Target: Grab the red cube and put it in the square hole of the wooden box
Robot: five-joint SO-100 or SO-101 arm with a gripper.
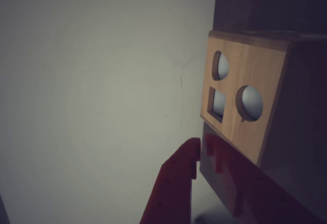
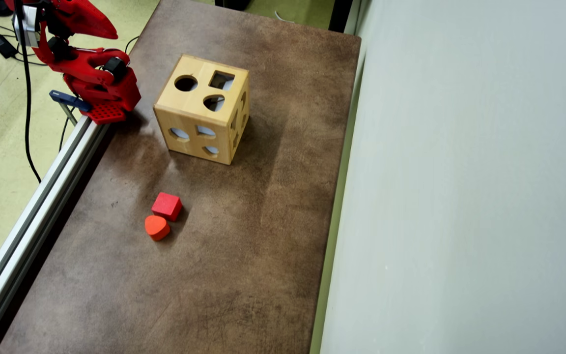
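The red cube (image 2: 167,205) lies on the brown table in the overhead view, in front of the wooden box (image 2: 192,105) and well apart from it. It does not show in the wrist view. The box stands upright, and the square hole (image 2: 221,80) is on its top face beside a round and a rounded triangular cutout. In the wrist view the box (image 1: 255,127) fills the right side, with a square hole (image 1: 217,104) facing me. My gripper (image 1: 202,147) is shut with nothing between its fingertips. Overhead, the gripper (image 2: 111,33) is folded back at the top left, far from the cube.
An orange-red rounded triangular block (image 2: 156,227) touches the cube's near side. An aluminium rail (image 2: 42,196) runs along the table's left edge, where the arm's base (image 2: 103,96) is clamped. A tall pale panel (image 2: 460,196) borders the right side. Cables lie on the floor at left.
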